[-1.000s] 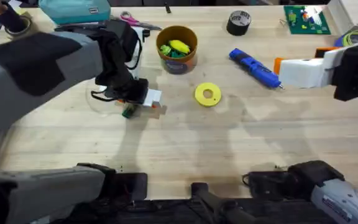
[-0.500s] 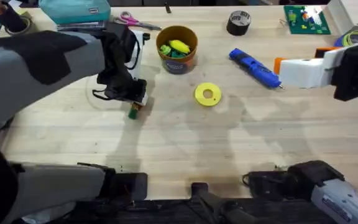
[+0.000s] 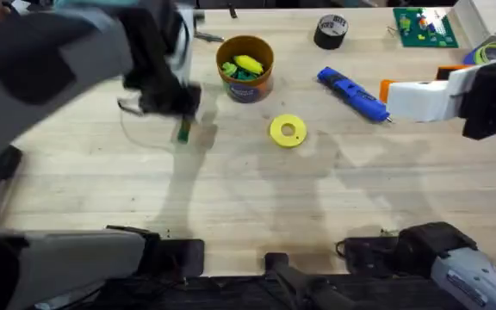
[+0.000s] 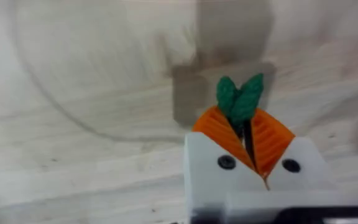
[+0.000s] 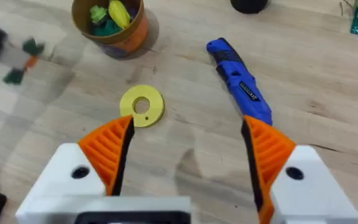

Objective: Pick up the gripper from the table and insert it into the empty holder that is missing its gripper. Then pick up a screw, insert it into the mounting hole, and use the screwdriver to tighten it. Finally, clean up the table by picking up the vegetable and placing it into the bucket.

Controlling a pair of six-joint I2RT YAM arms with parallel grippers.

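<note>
My left jaws point(image 4: 247, 134), clamped on the vegetable point(image 4: 240, 98), have lifted off the surface point(image 3: 317, 198) toward the bucket point(image 3: 245, 69); my right jaws point(image 5: 188, 149) hang open.

The pale, matt wooden table point(image 5: 328, 118) showed straight grain. On it lay the glossy blue plastic pen-shaped screwdriver point(image 5: 238, 84) and, beside it, a smooth flat yellow plastic disc point(image 5: 142, 106). The right tool point(image 5: 188, 155) had ribbed orange plastic pads point(image 5: 107, 149) on smooth matt white plastic blocks point(image 5: 303, 183).
</note>
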